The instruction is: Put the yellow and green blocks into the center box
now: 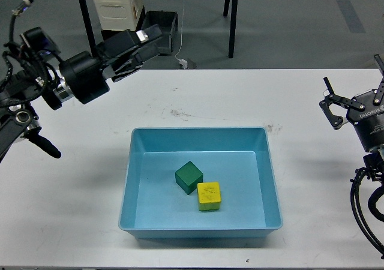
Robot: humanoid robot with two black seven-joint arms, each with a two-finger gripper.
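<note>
the left gripper is held raised over the table's far left edge, its fingers wide open. the right gripper is held upright at the right, fingers spread. the green block and yellow block are seen touching inside the blue tray, well apart from both sets of fingers.

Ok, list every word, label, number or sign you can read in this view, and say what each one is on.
"ROBOTIQ", white letters on the black body of the right gripper; small, so the reading is tentative.
Faint dark marking on the top face of the yellow block: too small to read.
Green block, light-blue tray, left gripper, white table, cream crate on the floor: no text visible.
</note>
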